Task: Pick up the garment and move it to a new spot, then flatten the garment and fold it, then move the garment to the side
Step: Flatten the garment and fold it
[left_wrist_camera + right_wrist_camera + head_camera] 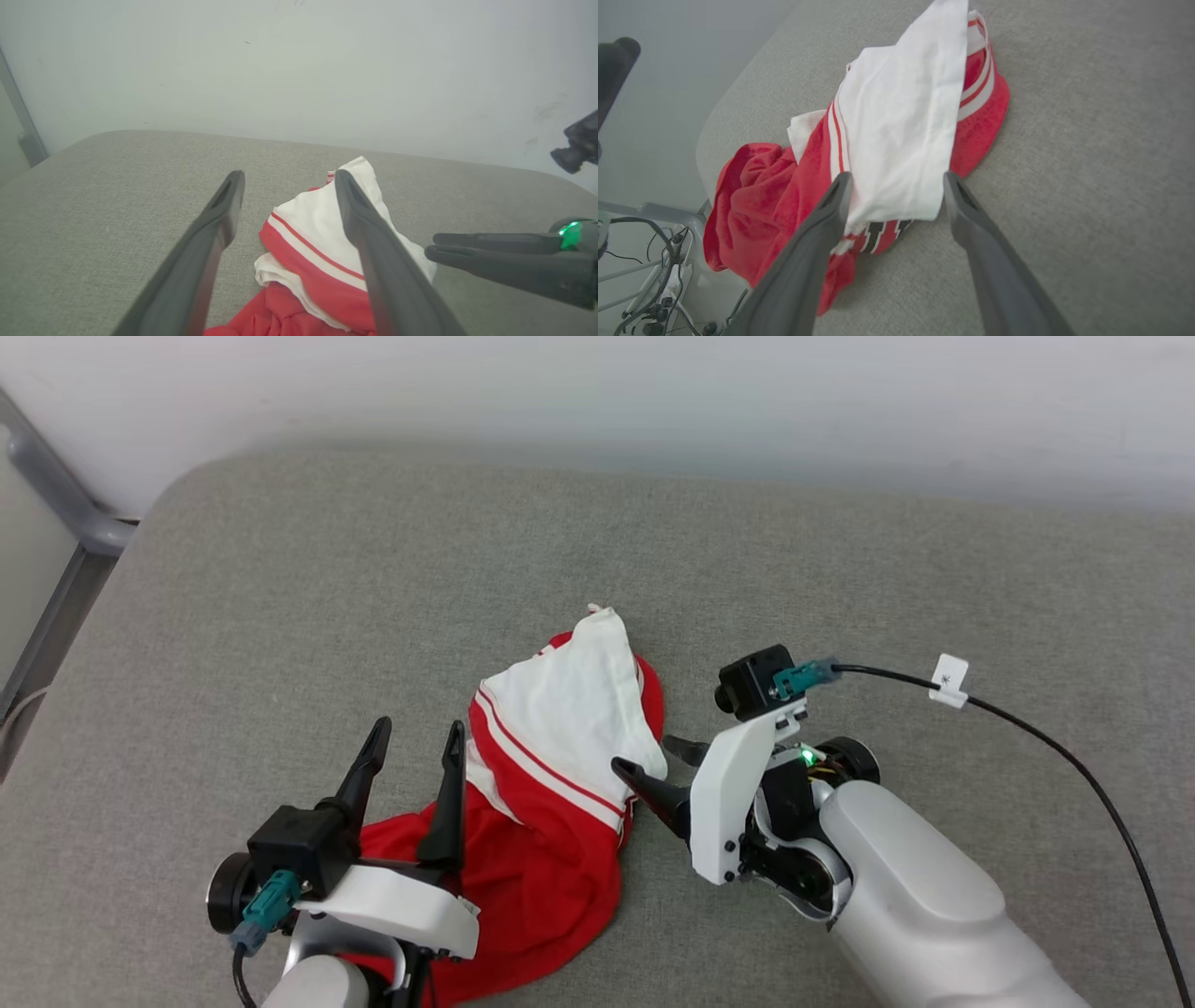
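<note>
near the front edge of the grey cushion [280, 597], red shirt [546, 821] lies crumpled, white sleeve [579, 700] on top. left gripper [418, 726] spread, empty, poised over the shirt's left side. right gripper [644, 752] spread, sleeve's end lying between its fingers [985, 261], not pinched.

the grey padded surface [280, 597] lay bare to the left of, behind and to the right of the garment [560, 775], leaving wide room to pass there. the crumpled garment was heaped near the front edge. the left gripper [418, 726] stood over its left part and the right gripper [644, 752] at its right edge, both with fingers spread. a pale wall [597, 392] closed the far side. a grey metal frame [56, 495] stood off the left corner. a black cable [1074, 756] trailed over the right part.
</note>
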Robot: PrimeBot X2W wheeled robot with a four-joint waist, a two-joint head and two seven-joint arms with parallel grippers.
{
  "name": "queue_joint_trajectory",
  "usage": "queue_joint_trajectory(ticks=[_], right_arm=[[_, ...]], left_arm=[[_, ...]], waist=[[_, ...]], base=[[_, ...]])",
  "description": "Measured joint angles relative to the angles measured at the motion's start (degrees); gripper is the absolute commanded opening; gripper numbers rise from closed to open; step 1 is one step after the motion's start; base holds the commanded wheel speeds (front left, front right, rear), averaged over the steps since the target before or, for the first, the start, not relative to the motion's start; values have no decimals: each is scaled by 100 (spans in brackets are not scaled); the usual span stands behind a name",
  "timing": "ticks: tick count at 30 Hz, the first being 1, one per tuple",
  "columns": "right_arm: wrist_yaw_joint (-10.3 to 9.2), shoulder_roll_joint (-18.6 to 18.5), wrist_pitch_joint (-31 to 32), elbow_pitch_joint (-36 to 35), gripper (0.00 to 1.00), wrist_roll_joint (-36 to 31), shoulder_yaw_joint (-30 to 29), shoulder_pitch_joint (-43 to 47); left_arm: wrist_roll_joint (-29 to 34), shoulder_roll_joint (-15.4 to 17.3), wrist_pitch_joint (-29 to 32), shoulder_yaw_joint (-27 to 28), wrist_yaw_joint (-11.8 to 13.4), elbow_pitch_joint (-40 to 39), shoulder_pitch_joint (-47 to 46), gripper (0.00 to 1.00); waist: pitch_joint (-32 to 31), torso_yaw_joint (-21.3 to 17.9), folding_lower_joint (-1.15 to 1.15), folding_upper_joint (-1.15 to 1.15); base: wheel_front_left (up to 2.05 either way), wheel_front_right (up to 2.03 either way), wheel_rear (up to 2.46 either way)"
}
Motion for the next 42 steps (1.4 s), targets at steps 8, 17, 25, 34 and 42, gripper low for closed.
queue_joint_trajectory(ticks=[8, 17, 25, 34, 42], right_arm=[[0, -3, 153, 917, 41, 470, 641, -695], [1, 1, -319, 1230, 0, 757, 911, -1024], [1, -419, -880, 1190, 0, 488, 694, -1131], [1, -1335, -1406, 755, 0, 81, -198, -50], [4, -1494, -1408, 516, 1, -470, -1693, 1574]], left_arm=[[116, -226, 0, 126, -201, 119, -148, 100], [170, -398, -1, 459, -310, 320, -40, 100], [199, -416, -1, 538, -366, 483, 106, 100], [147, -405, 22, 537, -359, 600, 311, 100], [137, -335, 152, 479, -325, 580, 477, 100]], waist=[[402, 250, 0, 0], [387, 168, 0, 0], [203, -43, 0, 0], [-58, -349, -1, 0], [-221, -532, -1, 0]], base=[[0, 0, 0], [0, 0, 0], [0, 0, 0], [0, 0, 0], [0, 0, 0]])
